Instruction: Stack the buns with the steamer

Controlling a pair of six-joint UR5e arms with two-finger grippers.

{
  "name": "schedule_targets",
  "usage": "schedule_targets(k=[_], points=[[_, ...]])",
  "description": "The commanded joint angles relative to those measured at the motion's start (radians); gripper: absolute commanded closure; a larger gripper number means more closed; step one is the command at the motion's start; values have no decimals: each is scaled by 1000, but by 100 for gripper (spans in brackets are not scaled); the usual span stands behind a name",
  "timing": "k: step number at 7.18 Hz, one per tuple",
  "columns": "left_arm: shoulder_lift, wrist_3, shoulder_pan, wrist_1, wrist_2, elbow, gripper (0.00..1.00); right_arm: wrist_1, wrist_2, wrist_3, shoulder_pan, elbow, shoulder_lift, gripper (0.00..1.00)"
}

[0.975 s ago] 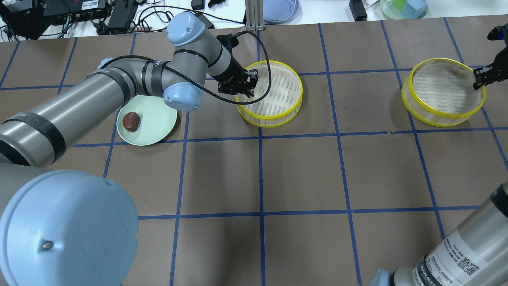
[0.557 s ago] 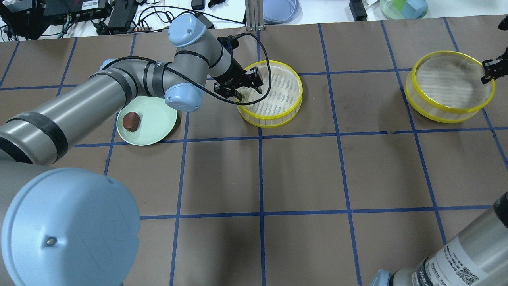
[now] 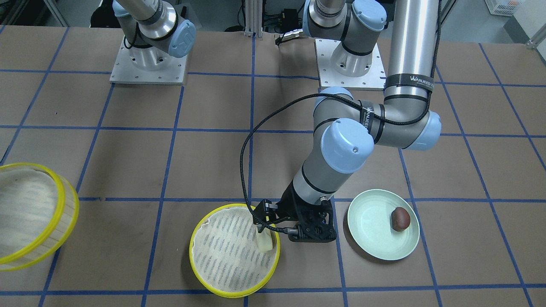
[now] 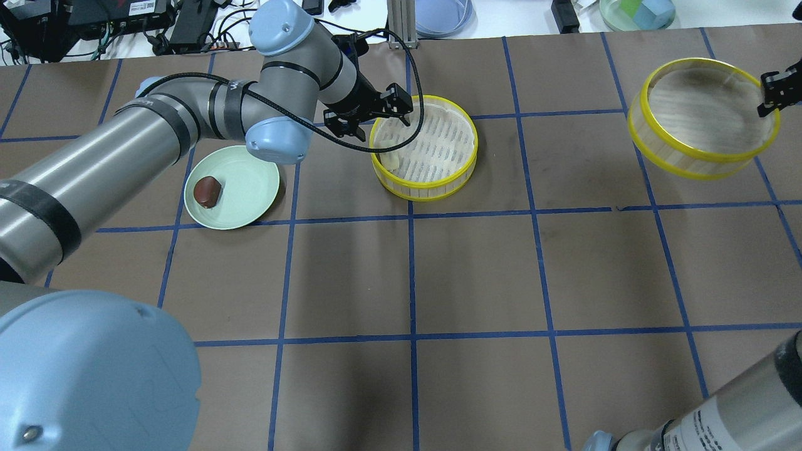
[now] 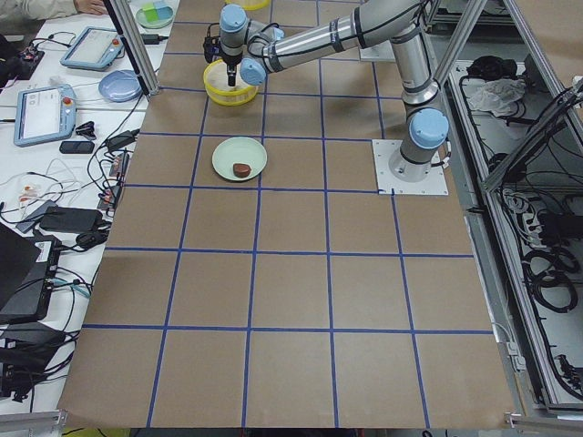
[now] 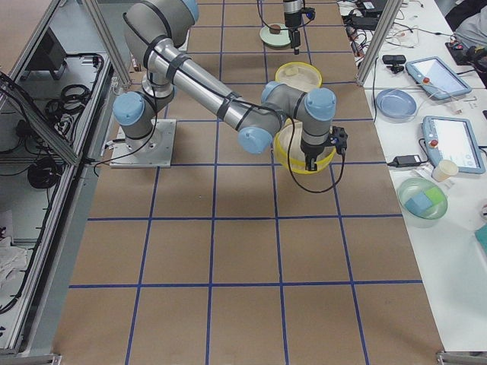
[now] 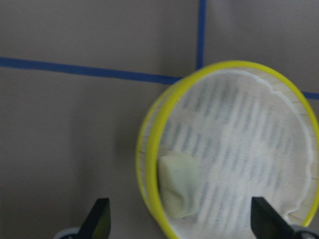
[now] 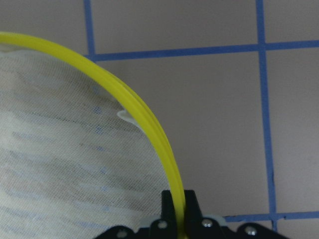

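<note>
The pale cream bun (image 4: 390, 161) lies inside the middle steamer tier (image 4: 432, 186), against its left wall; it also shows in the front view (image 3: 264, 242) and the left wrist view (image 7: 179, 191). My left gripper (image 4: 369, 119) is open and empty, just above that tier's left edge. The dark reddish-brown bun (image 4: 207, 191) sits on the pale green plate (image 4: 250, 188). My right gripper (image 4: 774, 94) is shut on the yellow rim of the second steamer tier (image 4: 702, 119) and holds it tilted above the table. The right wrist view shows the fingers (image 8: 168, 204) pinching the rim.
Blue tape lines grid the brown table cover. Cables, a blue dish (image 4: 442, 14) and a bowl (image 4: 636, 12) lie beyond the far edge. The left arm's elbow (image 4: 276, 141) hangs next to the plate.
My left gripper opened, left the cream bun in the middle tier and drew up and back to the left. My right gripper lifted the second tier off the table.
</note>
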Motion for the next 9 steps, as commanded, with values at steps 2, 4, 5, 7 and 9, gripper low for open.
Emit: schedule_targets(k=[2, 4, 5, 7, 9], points=[[37, 231, 178, -59, 108, -14, 1, 2, 2, 349, 211, 42, -88, 100], [33, 375, 243, -68, 222, -57, 0, -21, -61, 626, 439, 42, -85, 100], [28, 409, 251, -67, 281, -91, 0, -74, -102, 720, 530, 42, -67, 100], [19, 584, 321, -58, 278, -112, 0, -108, -107, 856, 626, 42, 16, 100], [16, 660, 343, -66, 302, -147, 0, -170, -112, 907, 661, 45, 68, 100]])
